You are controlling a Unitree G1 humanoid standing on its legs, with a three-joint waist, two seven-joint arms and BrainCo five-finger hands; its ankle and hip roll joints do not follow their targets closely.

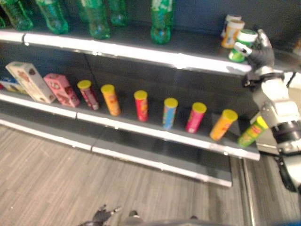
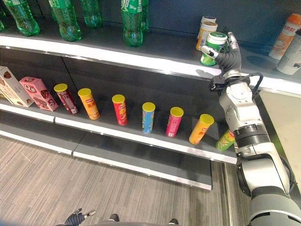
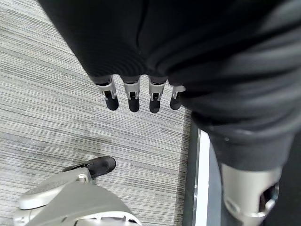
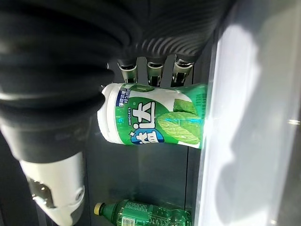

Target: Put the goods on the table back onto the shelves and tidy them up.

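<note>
A green-and-white gum jar (image 2: 212, 47) stands near the front edge of the top shelf (image 2: 117, 56), towards its right end. My right hand (image 2: 230, 59) is raised to it, thumb on one side and fingers (image 4: 148, 73) open behind the jar (image 4: 150, 115). My left hand (image 3: 134, 96) hangs low over the striped floor with straight fingers and holds nothing; it also shows at the bottom of the left eye view (image 1: 101, 215).
An orange-and-white jar and a whitish one stand just behind the gum jar. Green bottles (image 2: 132, 19) line the top shelf, with more containers (image 2: 284, 35) at far right. Several chip tubes (image 2: 148, 117), a tilted green tube (image 2: 225, 140) and boxes (image 2: 40, 93) fill the middle shelf.
</note>
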